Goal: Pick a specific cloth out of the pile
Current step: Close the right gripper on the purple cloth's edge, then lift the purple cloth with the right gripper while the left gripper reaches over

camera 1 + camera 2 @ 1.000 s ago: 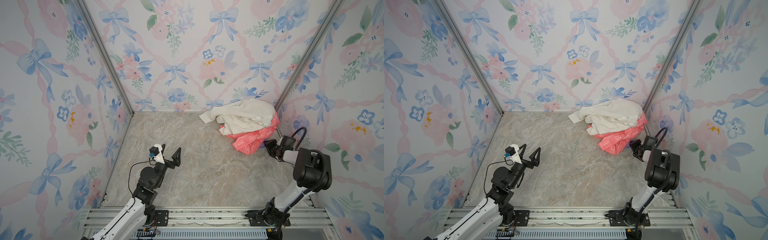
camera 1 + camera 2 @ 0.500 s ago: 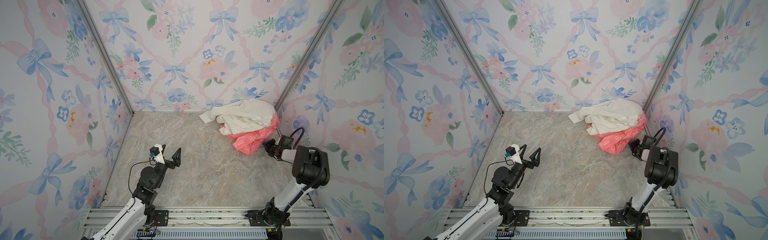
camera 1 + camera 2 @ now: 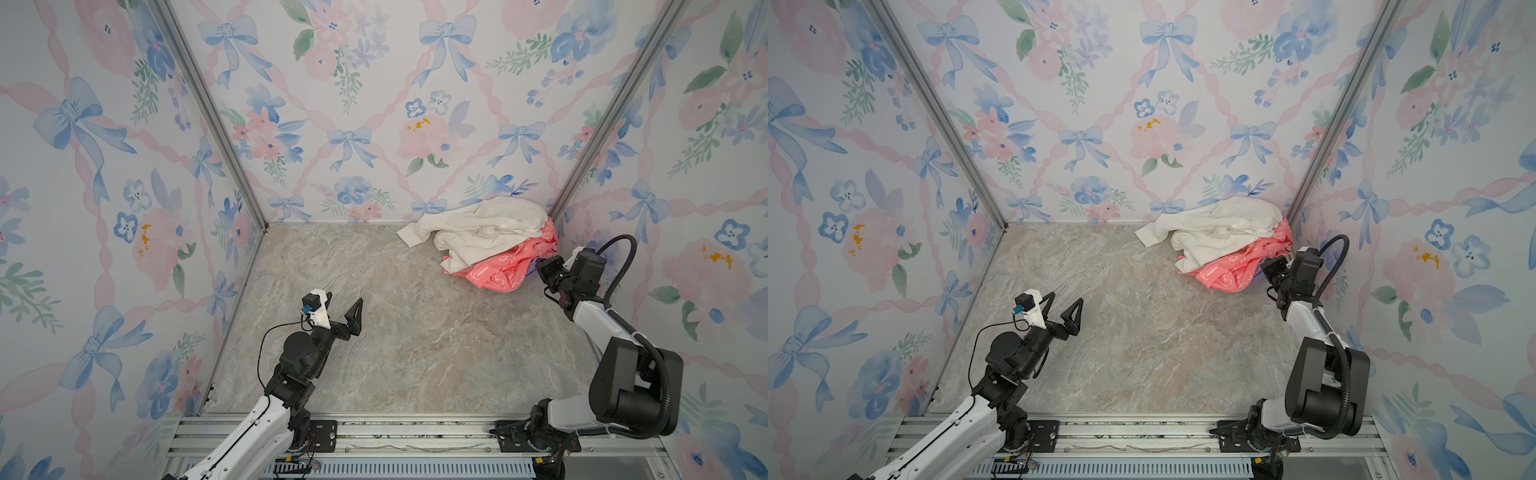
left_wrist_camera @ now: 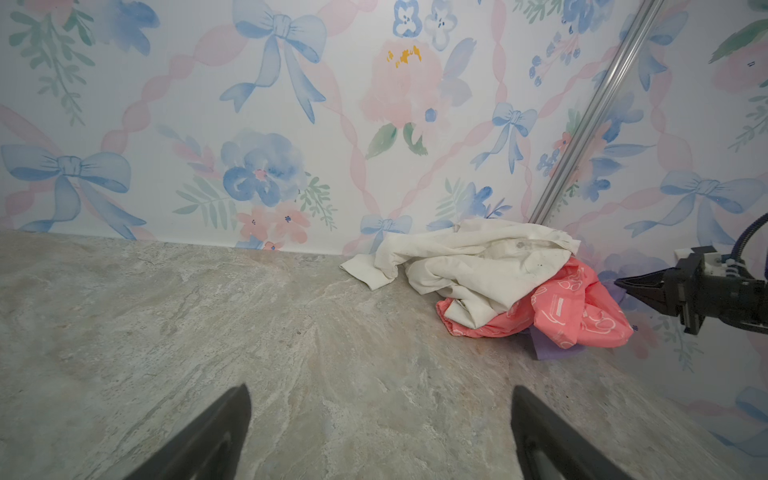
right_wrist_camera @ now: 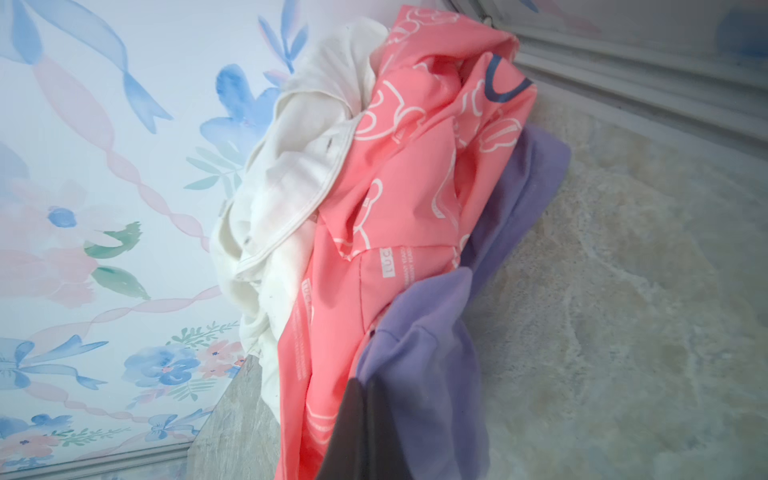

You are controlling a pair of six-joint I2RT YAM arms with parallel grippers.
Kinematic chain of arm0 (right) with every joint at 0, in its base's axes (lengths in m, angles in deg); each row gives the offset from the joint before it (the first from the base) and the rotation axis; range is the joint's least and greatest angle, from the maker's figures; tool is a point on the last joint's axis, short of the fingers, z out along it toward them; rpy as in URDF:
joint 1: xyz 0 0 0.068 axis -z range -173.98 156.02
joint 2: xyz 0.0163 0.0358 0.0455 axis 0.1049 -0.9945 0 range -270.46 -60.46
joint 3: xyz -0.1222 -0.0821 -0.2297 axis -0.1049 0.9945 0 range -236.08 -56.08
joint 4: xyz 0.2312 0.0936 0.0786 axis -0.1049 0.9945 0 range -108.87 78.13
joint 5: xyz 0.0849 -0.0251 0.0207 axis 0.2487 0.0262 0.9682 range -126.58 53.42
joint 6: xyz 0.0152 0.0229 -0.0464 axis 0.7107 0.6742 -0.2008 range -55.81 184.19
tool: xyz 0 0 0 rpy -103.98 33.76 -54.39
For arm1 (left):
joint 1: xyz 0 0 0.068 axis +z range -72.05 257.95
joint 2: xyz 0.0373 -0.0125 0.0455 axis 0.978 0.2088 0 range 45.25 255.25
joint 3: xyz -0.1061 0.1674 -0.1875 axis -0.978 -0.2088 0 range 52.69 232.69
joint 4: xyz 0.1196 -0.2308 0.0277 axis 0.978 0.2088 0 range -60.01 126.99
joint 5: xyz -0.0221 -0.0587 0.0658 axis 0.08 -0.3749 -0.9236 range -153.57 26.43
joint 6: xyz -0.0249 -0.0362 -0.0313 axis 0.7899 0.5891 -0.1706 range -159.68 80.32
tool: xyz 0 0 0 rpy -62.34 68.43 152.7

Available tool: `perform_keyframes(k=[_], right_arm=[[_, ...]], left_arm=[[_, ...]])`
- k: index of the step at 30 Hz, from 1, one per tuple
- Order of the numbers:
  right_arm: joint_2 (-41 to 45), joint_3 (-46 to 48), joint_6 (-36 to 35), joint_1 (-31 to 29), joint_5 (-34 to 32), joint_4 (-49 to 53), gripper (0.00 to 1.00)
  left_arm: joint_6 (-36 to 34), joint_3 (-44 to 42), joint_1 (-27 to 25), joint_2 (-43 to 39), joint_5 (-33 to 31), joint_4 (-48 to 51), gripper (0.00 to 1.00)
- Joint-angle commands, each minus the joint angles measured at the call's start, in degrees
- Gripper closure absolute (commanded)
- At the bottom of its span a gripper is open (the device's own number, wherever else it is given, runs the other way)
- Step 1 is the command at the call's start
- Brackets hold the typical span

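cloth [image 5: 436, 353]: plain lilac, soft folds, mostly under pile [image 5: 395, 187]. right gripper [image 5: 359, 392] pinching its edge; left gripper [image 4: 381, 390] spread.

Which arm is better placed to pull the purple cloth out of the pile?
Right. The right gripper is shut on the purple cloth at the edge of the pile. The left gripper hangs open, well apart from the pile.

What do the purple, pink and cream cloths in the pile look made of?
The purple cloth: soft matte knit, probably jersey; limp rounded folds. The pink cloth: smoother thin woven, perhaps synthetic; crisp creases, slight sheen, white print. The cream shirt: matte woven, likely cotton; stitched hems, rumpled.
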Motion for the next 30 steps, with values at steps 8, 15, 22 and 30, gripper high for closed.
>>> perform_keyframes(k=[8, 15, 22, 30], right_arm=[[8.5, -18.3, -4.6, -4.5, -2.3, 11.8, 1.0], [9.8, -27.4, -6.8, -7.4, -1.0, 13.6, 1.0], [12.2, -32.2, -13.8, -14.5, -0.3, 16.3, 1.0], [13.3, -34.6, -20.9, -25.8, 0.8, 23.1, 1.0]], left_arm=[[1.7, 1.9, -0.4, -3.3, 2.1, 0.2, 0.02], [2.0, 3.1, -0.4, -3.8, 4.3, 0.2, 0.02], [1.8, 7.4, -0.9, -1.7, 8.9, 0.1, 0.02], [-3.7, 18.3, -7.0, 9.6, 13.4, -0.5, 0.02]])
